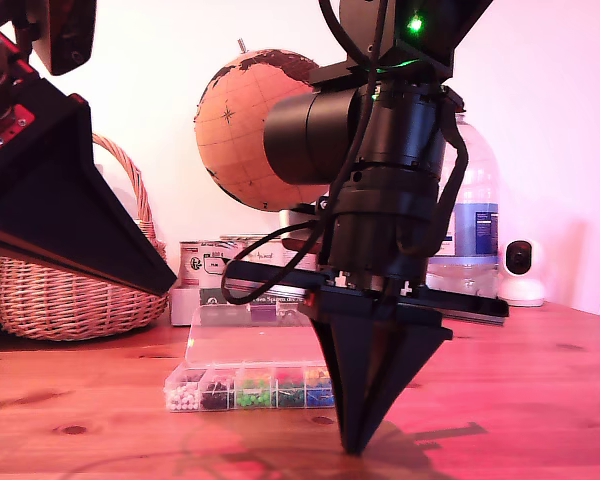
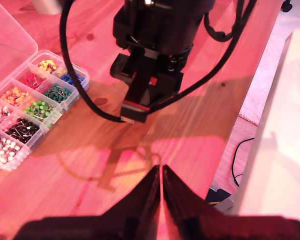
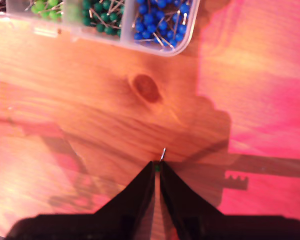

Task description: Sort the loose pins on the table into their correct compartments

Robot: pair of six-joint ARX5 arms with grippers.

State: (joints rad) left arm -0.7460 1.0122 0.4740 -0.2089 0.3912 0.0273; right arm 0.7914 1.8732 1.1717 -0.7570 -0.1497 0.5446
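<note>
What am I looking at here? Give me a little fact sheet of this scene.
Setting: wooden table
Pin box: clear, lid open, compartments of colour-sorted pins
My second pincer: tip down at the table beside the box, shut on a pin
Pin: metal shaft pokes out past the tips, head looks green
My first pincer: raised above the table, shut, nothing seen in it
Other loose pins: none visible on the table

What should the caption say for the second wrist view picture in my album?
My second gripper pinches a green-headed pin above the wooden table, near the pin box.
</note>
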